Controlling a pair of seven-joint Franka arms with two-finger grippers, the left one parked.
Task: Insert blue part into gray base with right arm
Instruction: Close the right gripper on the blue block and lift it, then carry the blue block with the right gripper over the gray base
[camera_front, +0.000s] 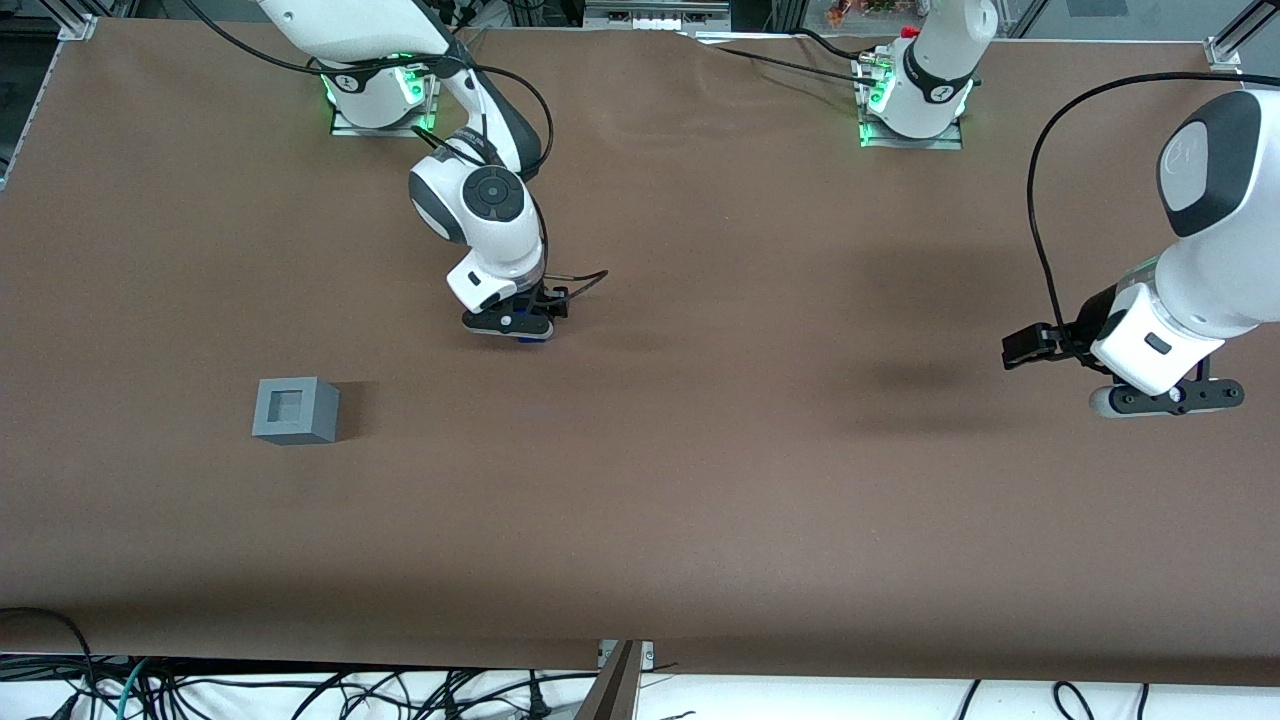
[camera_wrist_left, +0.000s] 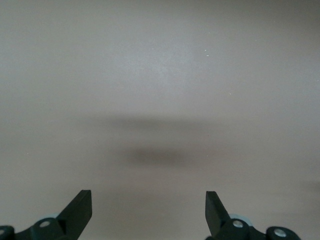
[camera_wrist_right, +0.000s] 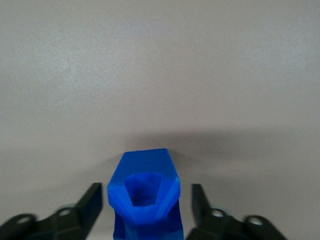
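Note:
The blue part (camera_wrist_right: 145, 167) stands on the brown table between the fingers of my right gripper (camera_wrist_right: 146, 199). The gripper is open, and table shows between each finger (camera_wrist_right: 92, 201) and the part. In the front view the gripper (camera_front: 512, 328) is low over the table, with only a sliver of the blue part (camera_front: 536, 338) showing under it. The gray base (camera_front: 295, 410) sits upright with its square recess facing up. It is nearer the front camera than the gripper and farther toward the working arm's end of the table, well apart from the gripper.
The brown table mat (camera_front: 700, 480) spreads bare around the part and the base. The working arm's base (camera_front: 375, 95) stands at the table edge farthest from the front camera. Cables hang below the table's near edge (camera_front: 300, 690).

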